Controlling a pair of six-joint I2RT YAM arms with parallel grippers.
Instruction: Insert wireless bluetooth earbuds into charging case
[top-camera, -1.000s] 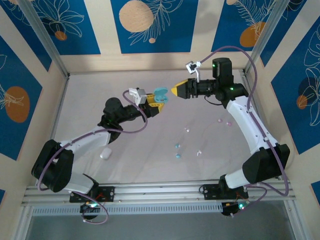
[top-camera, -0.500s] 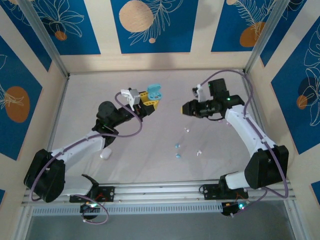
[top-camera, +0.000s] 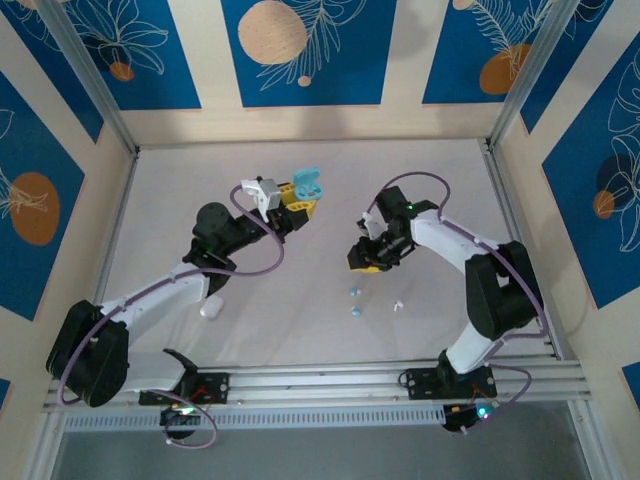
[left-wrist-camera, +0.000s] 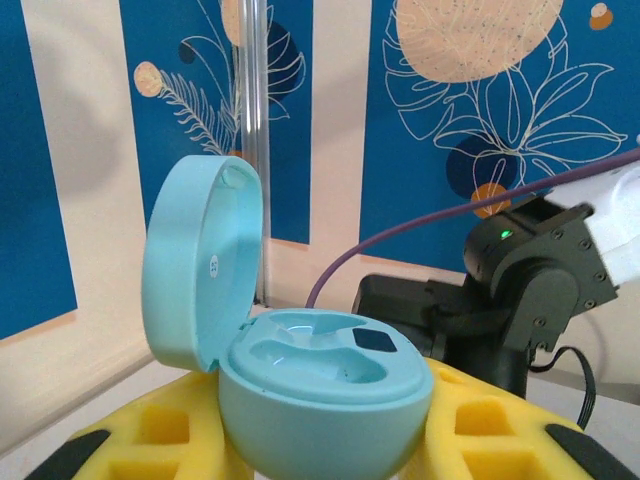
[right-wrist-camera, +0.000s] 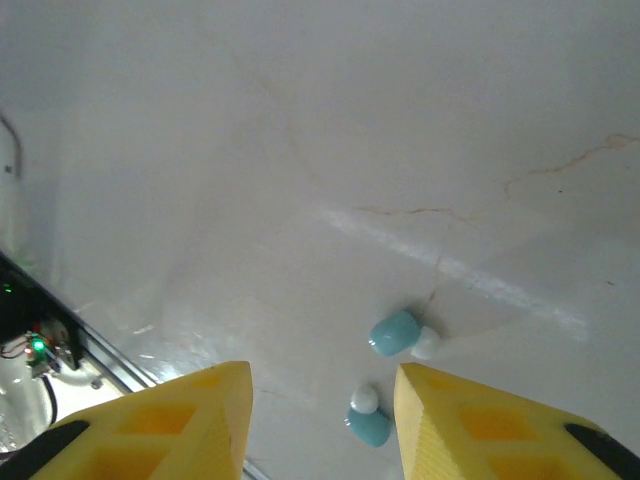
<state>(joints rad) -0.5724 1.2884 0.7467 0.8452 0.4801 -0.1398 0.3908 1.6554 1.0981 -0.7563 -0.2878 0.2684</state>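
Pale table (top-camera: 440, 170) lies inside a cell walled with blue leaf-patterned panels. The big change is on the right: that arm has swung away from the case and dropped low over the middle of the table, so the right pincer (right-wrist-camera: 320, 385) now hangs open and empty, fingers apart. Opposite it, the left pincer (top-camera: 297, 204) stays clamped on the light blue charging case (left-wrist-camera: 320, 390), lid up. Two light blue earbuds (right-wrist-camera: 395, 332) lie on the table beneath the right pincer, one between its fingers, one just beyond them; a pickup looks to be next.
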